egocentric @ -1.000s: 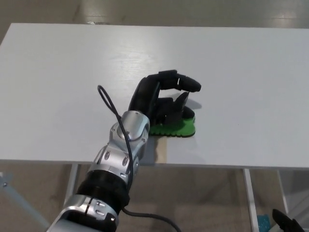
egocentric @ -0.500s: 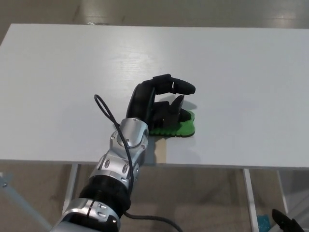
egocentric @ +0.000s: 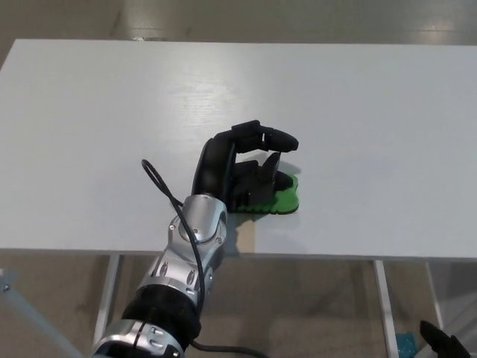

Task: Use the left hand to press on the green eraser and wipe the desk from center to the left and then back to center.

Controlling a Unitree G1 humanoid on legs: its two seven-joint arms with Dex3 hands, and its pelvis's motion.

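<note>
Green eraser [egocentric: 282, 199]: flat, ridged near edge, near desk's [egocentric: 89, 112] front edge.

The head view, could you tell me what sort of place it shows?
Probably a lab or test room: a bare white desk on metal legs, a plain pale floor, and the left robot hand on a green eraser.

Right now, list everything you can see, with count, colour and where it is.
green eraser: one, green, flat on the desk near its front edge, around the middle, partly under the left hand.
desk: one, white top on pale metal legs, filling most of the view.
floor: pale, visible beyond the far edge and below the desk.
cable: one, black, looping off the left forearm.
left hand: one, black, on a silver forearm, resting on the eraser.
</note>
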